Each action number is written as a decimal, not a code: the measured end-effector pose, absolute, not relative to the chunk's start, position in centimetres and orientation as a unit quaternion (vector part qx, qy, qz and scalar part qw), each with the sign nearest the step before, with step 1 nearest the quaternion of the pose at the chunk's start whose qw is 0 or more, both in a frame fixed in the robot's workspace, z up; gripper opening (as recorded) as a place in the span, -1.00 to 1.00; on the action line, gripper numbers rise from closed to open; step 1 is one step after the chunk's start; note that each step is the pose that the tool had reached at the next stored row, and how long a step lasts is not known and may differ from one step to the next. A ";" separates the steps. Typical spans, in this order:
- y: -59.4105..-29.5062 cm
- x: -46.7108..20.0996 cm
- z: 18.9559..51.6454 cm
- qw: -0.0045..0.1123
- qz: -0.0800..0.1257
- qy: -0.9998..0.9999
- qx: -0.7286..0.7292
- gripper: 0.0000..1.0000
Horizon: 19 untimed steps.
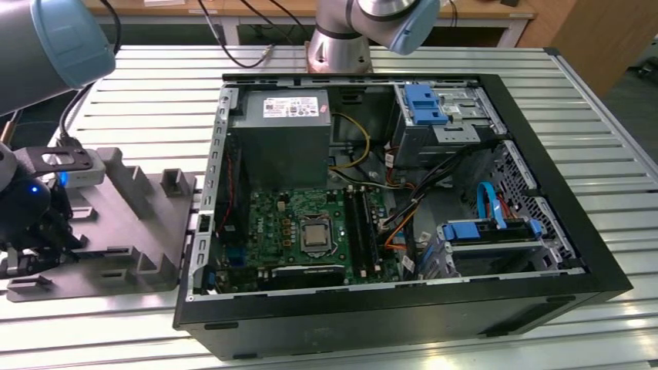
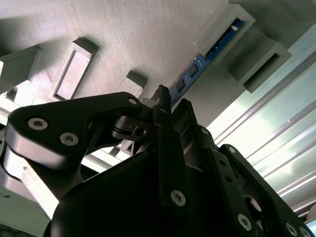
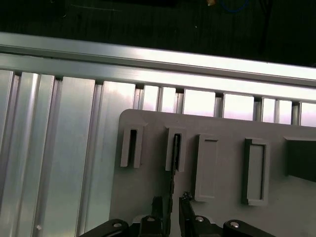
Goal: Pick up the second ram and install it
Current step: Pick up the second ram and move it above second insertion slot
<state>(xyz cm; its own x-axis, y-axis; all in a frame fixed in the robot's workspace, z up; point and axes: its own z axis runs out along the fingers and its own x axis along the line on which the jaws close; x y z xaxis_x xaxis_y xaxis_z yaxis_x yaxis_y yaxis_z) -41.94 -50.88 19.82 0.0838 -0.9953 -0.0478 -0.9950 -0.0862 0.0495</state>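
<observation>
The second ram (image 3: 174, 153) stands on edge in a slot of the grey holder (image 3: 148, 187), seen edge-on as a thin dark strip. In the second wrist view the ram (image 2: 197, 64) shows blue-green, running from the slot toward my fingertips. My gripper (image 3: 171, 201) straddles its near end, one black finger (image 3: 158, 203) on each side with a small gap showing, so it stands open. In the exterior view the gripper (image 1: 36, 243) hangs over the holder (image 1: 134, 200) at the exterior view's left, outside the computer case. The motherboard's memory slots (image 1: 360, 220) lie inside the case.
The open black computer case (image 1: 555, 200) takes up the middle of the slatted aluminium table (image 1: 154, 92), with a grey power supply (image 1: 277, 131), cables and blue drive brackets (image 1: 424, 104) inside. The holder has several other raised slots (image 3: 254, 170). The arm's base (image 1: 340, 46) stands behind the case.
</observation>
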 end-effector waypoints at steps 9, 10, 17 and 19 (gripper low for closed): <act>-50.9 -41.9 19.8 0.002 -0.034 -0.676 0.736 -0.46; -50.9 -41.9 19.8 0.002 -0.034 -0.676 0.736 -0.46; -50.9 -41.9 19.8 0.001 -0.033 -0.676 0.736 -0.46; -50.9 -41.9 19.8 0.001 -0.033 -0.676 0.736 -0.48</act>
